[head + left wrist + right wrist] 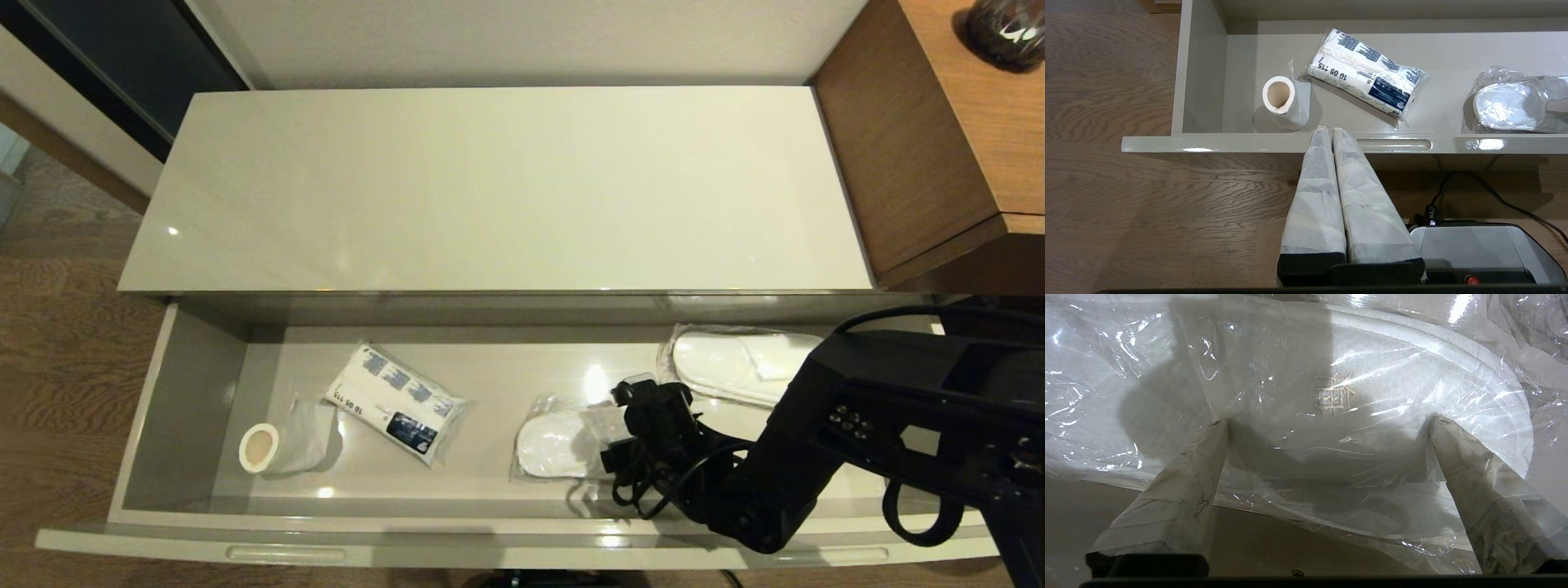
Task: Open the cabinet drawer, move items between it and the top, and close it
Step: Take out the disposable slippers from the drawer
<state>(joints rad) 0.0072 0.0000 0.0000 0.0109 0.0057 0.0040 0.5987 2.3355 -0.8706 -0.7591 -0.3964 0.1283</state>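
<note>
The cabinet drawer [188,400] stands pulled out below the bare glossy top [490,188]. Inside lie a white wrapped bundle with blue print [397,402] [1367,73], a pack of white slippers in clear plastic [559,445] [1372,388], and a second slipper pack [743,363] at the back right. My right arm [816,425] reaches into the drawer. Its gripper [1329,421] is open, and the taped fingertips [1218,430] straddle the nearer slipper pack and press on its plastic. My left gripper [1327,130] is shut and empty, parked in front of the drawer's front edge [1229,143].
A paper roll in plastic [273,447] lies at the drawer's left end. A brown wooden unit [922,139] adjoins the cabinet on the right, with a dark object [1008,28] on it. Wood floor [57,351] runs to the left, and my base [1474,249] stands before the drawer.
</note>
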